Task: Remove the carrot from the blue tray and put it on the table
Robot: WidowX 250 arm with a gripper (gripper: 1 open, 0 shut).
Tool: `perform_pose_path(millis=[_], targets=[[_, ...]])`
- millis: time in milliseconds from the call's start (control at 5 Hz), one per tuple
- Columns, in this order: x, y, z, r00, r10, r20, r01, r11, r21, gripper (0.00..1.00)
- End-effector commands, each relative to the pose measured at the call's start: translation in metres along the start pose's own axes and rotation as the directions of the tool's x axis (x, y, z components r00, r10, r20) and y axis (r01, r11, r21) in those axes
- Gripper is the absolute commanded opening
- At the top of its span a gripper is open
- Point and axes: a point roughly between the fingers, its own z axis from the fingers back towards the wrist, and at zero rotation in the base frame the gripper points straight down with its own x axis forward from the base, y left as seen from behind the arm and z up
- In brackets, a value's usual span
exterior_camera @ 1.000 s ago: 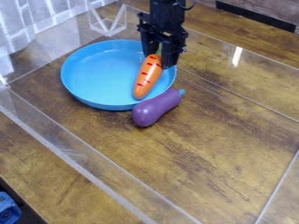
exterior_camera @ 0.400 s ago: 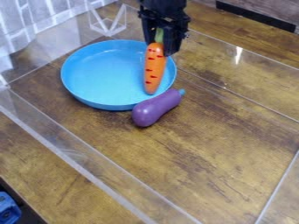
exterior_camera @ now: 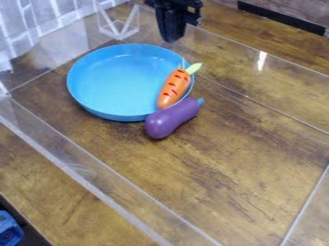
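The orange carrot [exterior_camera: 174,86] lies slanted across the right rim of the blue tray [exterior_camera: 110,82]. Its green leafy tip [exterior_camera: 193,68] points up-right, out past the rim. The tray sits on the dark wood-grain table [exterior_camera: 244,154]. My black gripper [exterior_camera: 174,29] hangs above the tray's far edge, well clear of the carrot and with nothing in it. Its top is cut off by the frame, and its dark fingers blur together, so the gap between them does not show.
A purple toy eggplant [exterior_camera: 174,117] lies on the table against the tray's lower right rim, just below the carrot. Clear acrylic edging [exterior_camera: 77,159] runs along the table's left and front sides. Bare wood stretches to the right and front.
The gripper rose with the carrot hanging from it. The carrot then came free and now rests on the tray's right rim, while the gripper has kept rising.
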Motion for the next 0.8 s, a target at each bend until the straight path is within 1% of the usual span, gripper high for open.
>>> perform_pose_path(millis=[0,200,400,600], targets=[[0.007,0.003,0.019,0.997,0.000,0.072,-0.001,1.000,0.016,1.00],[0.005,-0.001,0.010,0.998,-0.007,0.061,0.006,1.000,0.011,1.00],[0.005,-0.002,-0.004,0.999,-0.004,0.046,0.004,1.000,0.005,1.00],[0.005,-0.004,-0.018,0.999,-0.006,0.039,0.006,1.000,0.000,1.00]])
